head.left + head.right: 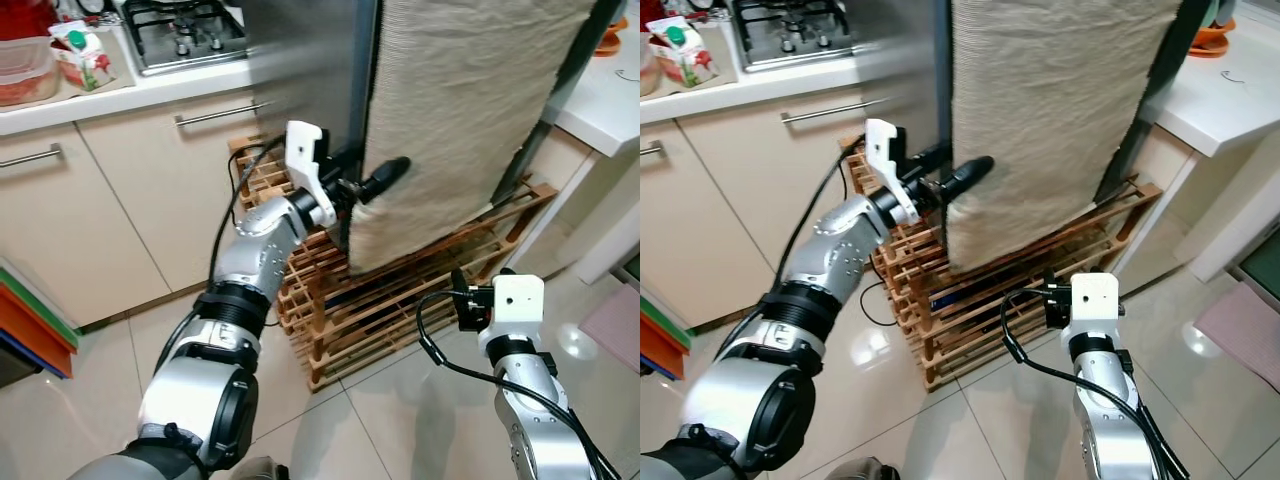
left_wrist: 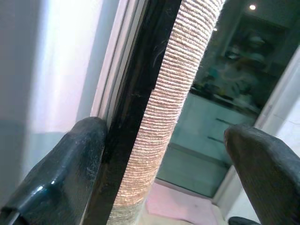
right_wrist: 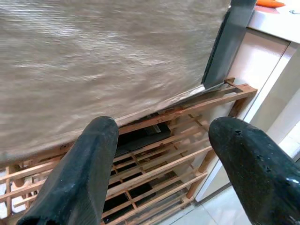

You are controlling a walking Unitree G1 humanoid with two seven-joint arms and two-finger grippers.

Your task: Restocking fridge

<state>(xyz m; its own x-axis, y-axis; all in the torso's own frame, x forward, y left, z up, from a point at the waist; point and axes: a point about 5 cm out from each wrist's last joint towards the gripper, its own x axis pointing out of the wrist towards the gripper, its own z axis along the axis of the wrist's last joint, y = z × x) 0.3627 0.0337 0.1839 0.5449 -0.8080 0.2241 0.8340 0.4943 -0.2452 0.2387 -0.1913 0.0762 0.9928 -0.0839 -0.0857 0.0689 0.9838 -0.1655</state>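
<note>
- The fridge (image 1: 310, 70) body looks like brushed grey metal with a dull sheen.
- The cloth (image 1: 460, 120) hanging over the fridge door is a coarse, ribbed beige weave, wrinkled and matt.
- The rack (image 1: 400, 300) under the fridge is bare slatted wood with a warm orange tone.
- The floor (image 1: 390, 420) is pale glossy tile that mirrors the lights.
- The left gripper (image 1: 375, 185) has smooth black fingers with a slight shine.
- The cabinet fronts (image 1: 110, 220) are smooth cream panels with satin metal bar handles (image 1: 215, 115).
- The hob (image 1: 185, 35) on the far counter is shiny steel.

Steel fridge (image 1: 310, 70) on a wooden rack (image 1: 380, 300), door cloth-draped (image 1: 460, 110) (beige, hanging).
</note>
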